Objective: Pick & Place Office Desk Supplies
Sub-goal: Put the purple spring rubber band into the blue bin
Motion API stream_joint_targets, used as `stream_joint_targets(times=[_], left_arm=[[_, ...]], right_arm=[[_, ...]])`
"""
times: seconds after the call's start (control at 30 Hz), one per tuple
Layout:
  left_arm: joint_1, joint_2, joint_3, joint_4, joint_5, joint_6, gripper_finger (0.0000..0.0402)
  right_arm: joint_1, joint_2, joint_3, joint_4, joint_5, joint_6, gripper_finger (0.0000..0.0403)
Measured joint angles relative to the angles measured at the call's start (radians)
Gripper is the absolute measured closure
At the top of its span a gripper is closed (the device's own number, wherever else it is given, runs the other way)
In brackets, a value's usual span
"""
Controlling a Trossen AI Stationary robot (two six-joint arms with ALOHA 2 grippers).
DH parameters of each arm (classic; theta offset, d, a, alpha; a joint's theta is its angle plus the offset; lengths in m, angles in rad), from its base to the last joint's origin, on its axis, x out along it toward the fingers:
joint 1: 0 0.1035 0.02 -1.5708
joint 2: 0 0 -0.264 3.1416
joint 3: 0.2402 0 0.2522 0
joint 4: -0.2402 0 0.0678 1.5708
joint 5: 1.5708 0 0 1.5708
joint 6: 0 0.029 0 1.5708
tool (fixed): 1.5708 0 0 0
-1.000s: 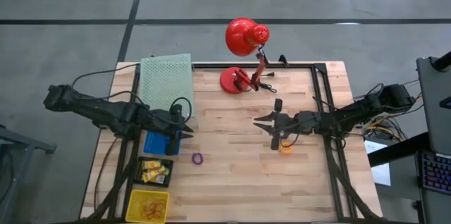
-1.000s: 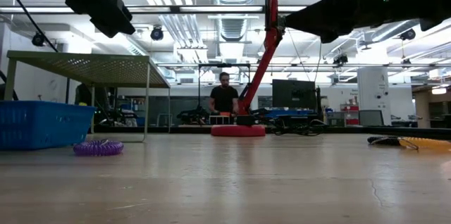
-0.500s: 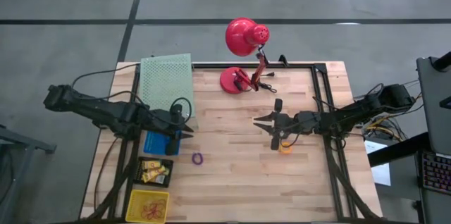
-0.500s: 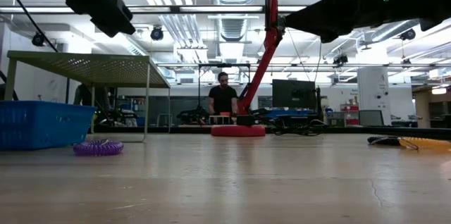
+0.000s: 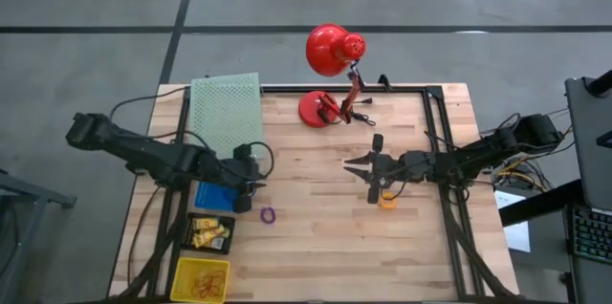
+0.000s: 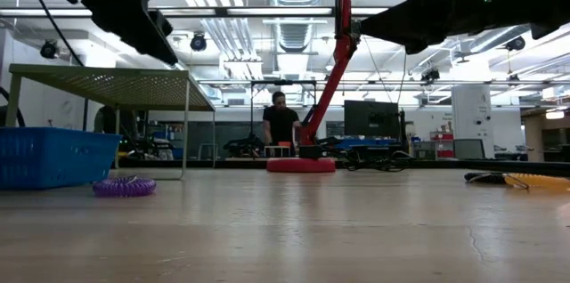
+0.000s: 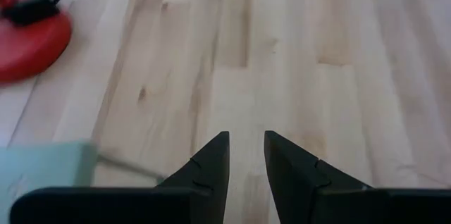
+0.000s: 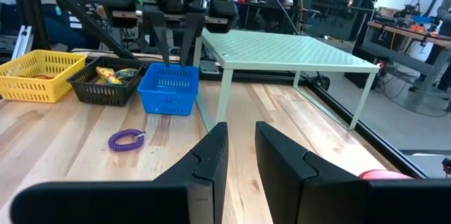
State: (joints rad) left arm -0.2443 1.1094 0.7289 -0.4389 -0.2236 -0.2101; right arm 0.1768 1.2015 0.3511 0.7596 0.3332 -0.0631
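Hovering with fingers slightly apart and empty: left gripper [image 5: 251,178] above table beside blue basket [image 5: 218,195], right gripper [image 5: 368,172] mid-table.

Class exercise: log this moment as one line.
left gripper: open, above table beside blue basket | right gripper: open, empty | purple ring: on table

A purple coiled ring [image 5: 268,215] lies flat on the bare wooden table, alone, just beside the blue basket [image 5: 216,195] and a little nearer to the table's front edge. In the low view this ring [image 6: 124,186] looks like a short spiral resting on its side. An orange ring [image 5: 387,201] lies on the right half of the table, partly hidden under the right arm. Small yellow pieces [image 5: 203,236] rest inside the black tray [image 5: 212,233]. Thin red and tan rubber bands [image 5: 207,281] lie in the yellow basket [image 5: 202,279] at the front left corner.
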Motion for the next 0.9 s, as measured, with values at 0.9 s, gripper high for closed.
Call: stream_joint_targets(times=[0.9], left_arm=[[-0.138, 0.158, 0.030, 0.028, 0.016, -0.369, 0.0305]], right_arm=[[0.000, 0.000, 0.000, 0.002, 0.000, 0.000, 0.0335]])
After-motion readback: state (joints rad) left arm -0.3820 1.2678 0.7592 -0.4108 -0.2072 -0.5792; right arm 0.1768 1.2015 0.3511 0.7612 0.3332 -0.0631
